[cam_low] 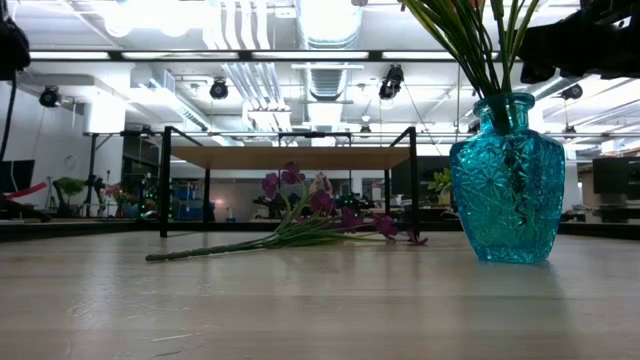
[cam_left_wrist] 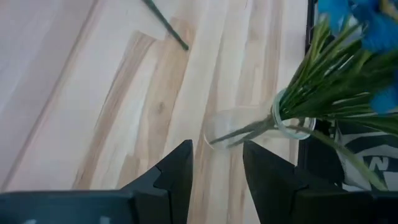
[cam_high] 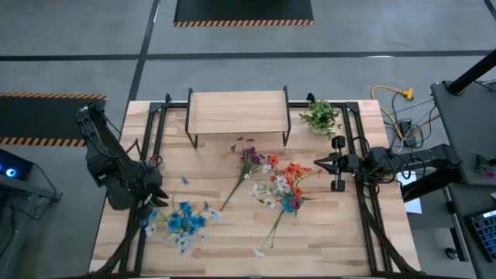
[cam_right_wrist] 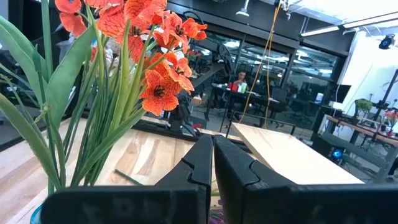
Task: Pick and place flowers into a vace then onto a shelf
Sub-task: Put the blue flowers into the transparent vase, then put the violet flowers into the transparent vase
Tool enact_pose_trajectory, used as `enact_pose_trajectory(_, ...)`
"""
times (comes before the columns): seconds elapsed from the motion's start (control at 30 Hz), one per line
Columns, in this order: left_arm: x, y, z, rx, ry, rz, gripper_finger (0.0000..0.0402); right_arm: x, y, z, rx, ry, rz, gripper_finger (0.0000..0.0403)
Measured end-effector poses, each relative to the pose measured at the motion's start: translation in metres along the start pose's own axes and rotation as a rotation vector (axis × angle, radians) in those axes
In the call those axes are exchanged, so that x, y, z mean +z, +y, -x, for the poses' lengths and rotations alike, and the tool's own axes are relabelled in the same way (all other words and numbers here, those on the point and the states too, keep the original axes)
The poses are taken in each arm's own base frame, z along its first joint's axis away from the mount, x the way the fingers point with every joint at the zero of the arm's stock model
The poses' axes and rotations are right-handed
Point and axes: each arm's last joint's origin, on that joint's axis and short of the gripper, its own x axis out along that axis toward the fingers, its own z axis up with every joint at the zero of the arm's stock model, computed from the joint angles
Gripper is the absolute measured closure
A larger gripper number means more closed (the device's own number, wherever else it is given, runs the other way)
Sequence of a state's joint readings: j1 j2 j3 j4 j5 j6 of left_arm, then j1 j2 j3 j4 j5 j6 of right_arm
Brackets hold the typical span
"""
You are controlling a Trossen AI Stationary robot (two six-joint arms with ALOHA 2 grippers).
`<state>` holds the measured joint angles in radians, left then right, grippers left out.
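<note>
One shelf (cam_high: 237, 108) at the desk's (cam_high: 341, 240) far edge; two vases of flowers, blue (cam_high: 184, 222) near the left edge, orange (cam_high: 291, 173) mid-desk; one purple bunch (cam_high: 246, 164) lying loose between; left gripper (cam_left_wrist: 216, 177) released, right gripper (cam_right_wrist: 213, 163) clenched empty.

Out beyond the counter (cam_high: 232, 232), grey floor (cam_high: 93, 31) runs away, crossed by black mats with orange-striped edges (cam_high: 243, 22). Overhead, white ducts (cam_low: 240, 70) and black spotlights (cam_low: 218, 90) hang from a bright ceiling. Far back there are glass partitions (cam_right_wrist: 311, 68), desks (cam_right_wrist: 367, 127) and a yellow cable (cam_high: 391, 94) lying beside the counter.
</note>
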<state>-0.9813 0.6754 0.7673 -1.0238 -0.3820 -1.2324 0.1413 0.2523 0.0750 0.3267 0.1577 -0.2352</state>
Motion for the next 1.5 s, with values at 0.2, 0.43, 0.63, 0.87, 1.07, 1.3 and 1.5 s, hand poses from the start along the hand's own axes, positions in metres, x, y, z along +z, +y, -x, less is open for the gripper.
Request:
enact_pose_trajectory(0.2,-0.003,0.008,0.001,0.067,0.050,0.037,0.0278,0.000,0.000,0.000,0.000,-0.001,0.000,0.0394)
enact_pose_trajectory(0.43,-0.009,0.022,0.003,0.216,0.119,0.187,0.0278,0.000,0.000,0.000,0.000,-0.002,0.000,0.0394)
enact_pose_trajectory(0.63,-0.014,0.028,0.006,0.290,0.246,0.302,0.0278,0.000,0.000,0.000,0.000,-0.002,-0.001,0.0394)
enact_pose_trajectory(0.87,-0.016,0.030,0.007,0.305,0.292,0.339,0.0278,0.000,0.000,0.000,0.000,-0.001,0.000,0.0394)
enact_pose_trajectory(1.07,-0.016,0.039,0.010,0.425,0.214,0.463,0.0278,0.000,0.000,0.000,0.000,-0.001,0.000,0.0394)
enact_pose_trajectory(1.3,-0.009,0.040,0.013,0.422,0.010,0.431,0.0278,0.000,0.000,0.000,0.000,-0.002,0.000,0.0394)
enact_pose_trajectory(1.5,0.018,0.030,0.037,0.325,-0.416,0.290,0.0278,0.000,0.000,0.000,-0.001,-0.005,-0.001,0.0394)
